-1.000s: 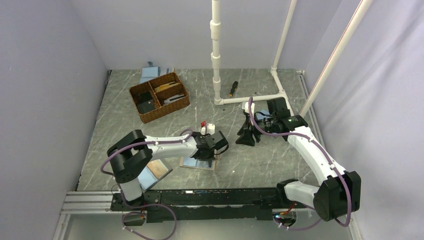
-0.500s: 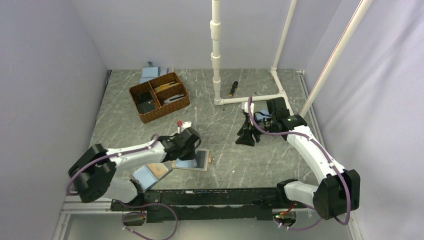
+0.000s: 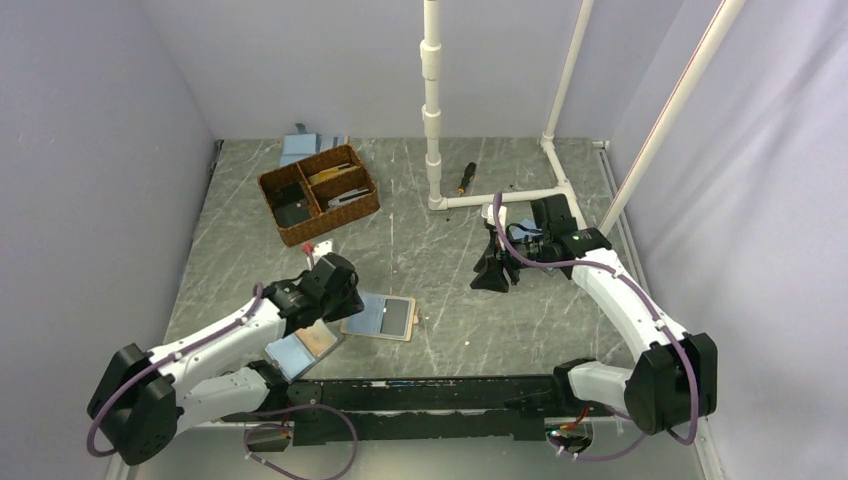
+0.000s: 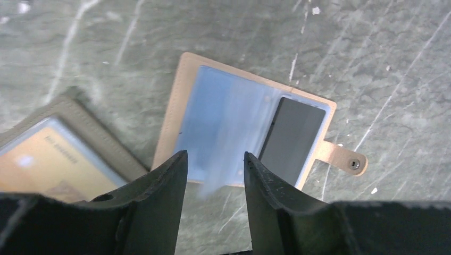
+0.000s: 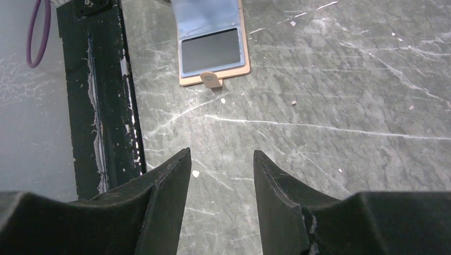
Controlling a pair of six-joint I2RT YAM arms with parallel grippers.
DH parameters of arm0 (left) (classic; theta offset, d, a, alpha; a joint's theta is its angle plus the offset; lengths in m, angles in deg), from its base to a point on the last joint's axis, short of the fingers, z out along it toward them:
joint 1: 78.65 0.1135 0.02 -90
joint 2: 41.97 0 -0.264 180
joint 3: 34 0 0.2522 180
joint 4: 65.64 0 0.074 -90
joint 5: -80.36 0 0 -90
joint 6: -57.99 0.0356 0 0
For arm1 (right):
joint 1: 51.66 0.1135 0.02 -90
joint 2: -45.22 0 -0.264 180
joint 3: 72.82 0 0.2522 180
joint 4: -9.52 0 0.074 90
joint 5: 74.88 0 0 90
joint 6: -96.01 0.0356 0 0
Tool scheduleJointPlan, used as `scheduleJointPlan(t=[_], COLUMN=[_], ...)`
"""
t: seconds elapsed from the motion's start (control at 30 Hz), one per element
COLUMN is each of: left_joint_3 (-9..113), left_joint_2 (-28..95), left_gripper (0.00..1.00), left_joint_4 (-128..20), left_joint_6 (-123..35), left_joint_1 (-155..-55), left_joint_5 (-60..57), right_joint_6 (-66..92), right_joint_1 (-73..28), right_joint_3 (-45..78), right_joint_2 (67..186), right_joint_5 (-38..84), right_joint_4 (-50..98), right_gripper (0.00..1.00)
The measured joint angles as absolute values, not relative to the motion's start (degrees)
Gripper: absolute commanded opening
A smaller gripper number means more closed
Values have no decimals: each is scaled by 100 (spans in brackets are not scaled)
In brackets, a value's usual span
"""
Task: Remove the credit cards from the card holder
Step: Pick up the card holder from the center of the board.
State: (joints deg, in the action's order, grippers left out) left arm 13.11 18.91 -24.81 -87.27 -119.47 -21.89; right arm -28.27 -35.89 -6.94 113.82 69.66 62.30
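The card holder (image 3: pixel 366 312) lies open and flat on the table, light blue with tan edging and a tan snap tab (image 4: pixel 340 156). A dark credit card (image 4: pixel 292 139) sits in its right panel (image 5: pixel 210 50). My left gripper (image 4: pixel 215 156) hovers open just above the holder's near-left edge (image 3: pixel 338 293). A blurred pale-blue streak (image 4: pixel 215 183) shows between its fingers; I cannot tell what it is. My right gripper (image 5: pixel 220 159) stands open and empty over bare table, well right of the holder (image 3: pixel 492 272).
A second folder with a brown half (image 3: pixel 305 345) lies just left of the holder (image 4: pixel 48 159). A wicker basket (image 3: pixel 318 193) with tools and a dark item stands at the back left. White pipes (image 3: pixel 432 120) and a screwdriver (image 3: pixel 465 178) are at the back. A black rail (image 5: pixel 101 95) runs along the near edge.
My left arm swung left and back toward the near-left corner, and its gripper went from shut to open. The card holder slid slightly left. The right arm has not moved.
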Motion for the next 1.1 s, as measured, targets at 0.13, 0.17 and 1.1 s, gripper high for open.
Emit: scheduleJointPlan(t=[0.13, 0.17, 1.1], left_joint_3=[1464, 1509, 3031], left_joint_2=[1555, 1456, 3677], left_gripper=[57, 62, 85], left_joint_4=[-1930, -1852, -2064], left_joint_6=[-8672, -8633, -8141], left_joint_1=[-11934, -11934, -13353], left_joint_5=[-2388, -2401, -2183], right_joint_6=[-2831, -2831, -2833], right_joint_1=[-3589, -3589, -3522], right_joint_3=[-694, -694, -694], right_joint_2=[11421, 11434, 11616], right_joint_5=[6969, 6969, 7124], right_joint_4=[6248, 6259, 6285], right_gripper=[49, 49, 49])
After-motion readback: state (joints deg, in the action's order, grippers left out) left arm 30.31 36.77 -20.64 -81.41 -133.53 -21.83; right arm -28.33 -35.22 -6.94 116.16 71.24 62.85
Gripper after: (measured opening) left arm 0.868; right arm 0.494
